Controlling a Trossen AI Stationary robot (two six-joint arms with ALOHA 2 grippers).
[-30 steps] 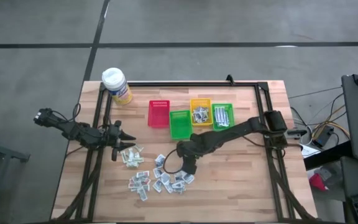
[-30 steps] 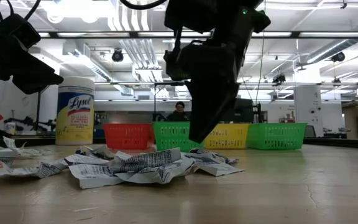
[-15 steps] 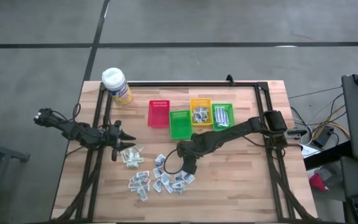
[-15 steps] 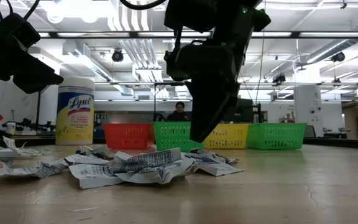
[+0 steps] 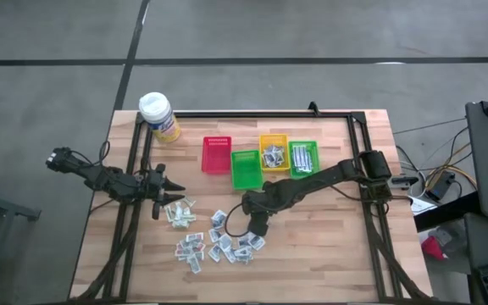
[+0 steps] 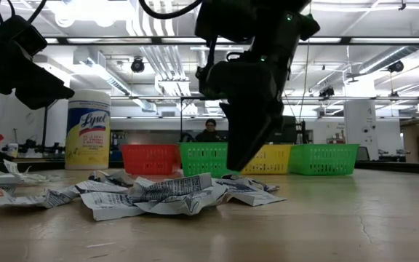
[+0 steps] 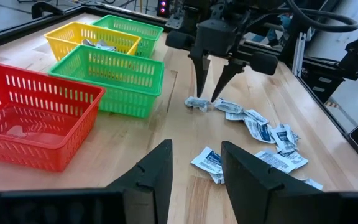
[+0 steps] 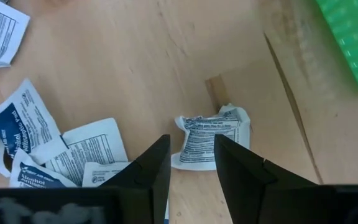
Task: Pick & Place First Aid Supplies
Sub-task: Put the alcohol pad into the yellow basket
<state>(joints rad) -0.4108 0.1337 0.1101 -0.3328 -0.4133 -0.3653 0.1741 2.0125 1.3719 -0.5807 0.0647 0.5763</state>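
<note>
A light wooden surface (image 5: 329, 246) with a dark frame along its edges carries a row of four small bins: red (image 5: 216, 154), green (image 5: 245, 169), yellow (image 5: 273, 151) and a second green one (image 5: 303, 158). A yellow wipes canister (image 5: 158, 116) stands at a far corner. Small packets (image 5: 219, 241) lie scattered on the bare wood near the front.

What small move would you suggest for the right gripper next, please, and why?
Probably lower the right gripper straight down: its open fingers are just above a crumpled packet lying alone on the wood beside the green bin, apparently not yet touching it.
</note>
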